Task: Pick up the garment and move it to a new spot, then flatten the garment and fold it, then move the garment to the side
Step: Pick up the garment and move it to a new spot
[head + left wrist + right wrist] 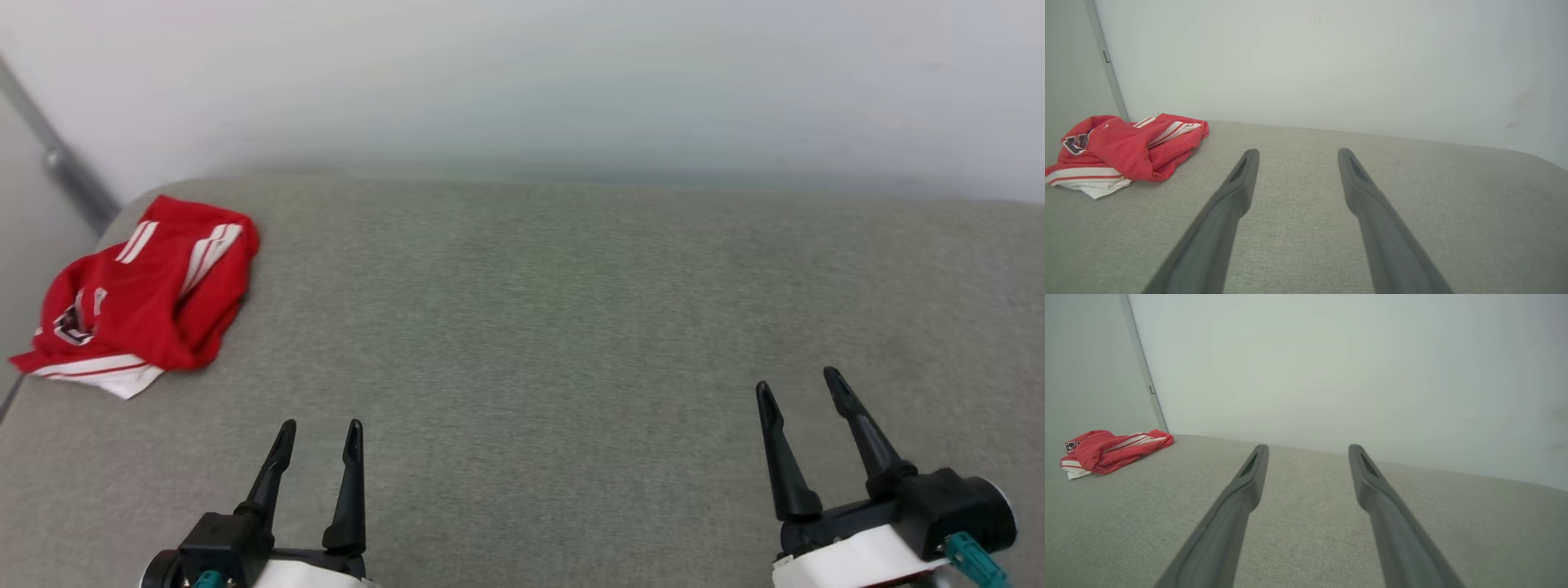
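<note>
Grey woven fabric covers the wide padded surface point(531, 327) in front of you. Nearest, at 7 o'clock in the head view, your left gripper point(321, 426) hangs above it with its two long dark fingers spread apart and nothing between them. At 5 o'clock your right gripper point(798, 381) stands the same way, fingers parted and empty. Farther off, at 10 o'clock, the red jersey shirt with white striped trim point(155, 294) lies crumpled in a heap by the surface's left edge, well apart from both grippers. Beyond rises a plain pale wall point(522, 82).
</note>
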Motion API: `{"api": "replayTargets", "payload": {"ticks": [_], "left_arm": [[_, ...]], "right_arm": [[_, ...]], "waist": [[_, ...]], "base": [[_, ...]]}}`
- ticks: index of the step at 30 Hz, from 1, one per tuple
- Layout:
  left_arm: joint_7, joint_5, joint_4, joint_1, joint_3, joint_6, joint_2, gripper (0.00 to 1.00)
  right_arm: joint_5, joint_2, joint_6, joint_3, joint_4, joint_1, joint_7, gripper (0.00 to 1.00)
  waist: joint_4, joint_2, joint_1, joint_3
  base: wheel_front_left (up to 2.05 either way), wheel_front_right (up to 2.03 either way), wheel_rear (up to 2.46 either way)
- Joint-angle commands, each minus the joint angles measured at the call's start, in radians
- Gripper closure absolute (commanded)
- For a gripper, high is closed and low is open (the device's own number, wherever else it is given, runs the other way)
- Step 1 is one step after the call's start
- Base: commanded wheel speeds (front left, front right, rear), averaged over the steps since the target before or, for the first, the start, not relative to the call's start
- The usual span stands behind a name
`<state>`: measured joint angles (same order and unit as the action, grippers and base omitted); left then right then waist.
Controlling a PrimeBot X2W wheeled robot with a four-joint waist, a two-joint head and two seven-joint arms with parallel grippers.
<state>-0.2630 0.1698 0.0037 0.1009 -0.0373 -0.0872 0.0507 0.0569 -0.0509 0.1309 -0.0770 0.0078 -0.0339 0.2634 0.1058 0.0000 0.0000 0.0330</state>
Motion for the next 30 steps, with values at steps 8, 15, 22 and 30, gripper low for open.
{"api": "replayTargets", "payload": {"ticks": [8, 15, 22, 30], "left_arm": [[-0.003, -0.002, -0.006, 0.029, 0.050, 0.014, -0.001, 0.00], [-0.003, -0.023, -0.003, 0.055, 0.079, 0.013, -0.001, 0.00], [-0.003, -0.036, -0.006, 0.073, 0.082, 0.024, -0.001, 0.00], [-0.003, -0.029, -0.016, 0.076, 0.088, 0.039, -0.001, 0.00]], "right_arm": [[-0.017, 0.001, 0.000, -0.059, -0.001, -0.029, 0.002, 0.00], [-0.007, 0.001, 0.000, -0.088, 0.005, -0.035, 0.002, 0.00], [0.002, 0.001, 0.000, -0.114, 0.005, -0.046, 0.002, 0.00], [-0.004, 0.001, 0.000, -0.127, 0.011, -0.026, 0.002, 0.00]], "waist": [[0.180, 0.0000, 0.0000, -0.039], [0.284, 0.0000, 0.0000, -0.060], [0.358, 0.0000, 0.0000, -0.071], [0.382, 0.0000, 0.0000, -0.062]], "base": [[0.00, 0.00, 0.00], [0.00, 0.00, 0.00], [0.00, 0.00, 0.00], [0.00, 0.00, 0.00]]}}
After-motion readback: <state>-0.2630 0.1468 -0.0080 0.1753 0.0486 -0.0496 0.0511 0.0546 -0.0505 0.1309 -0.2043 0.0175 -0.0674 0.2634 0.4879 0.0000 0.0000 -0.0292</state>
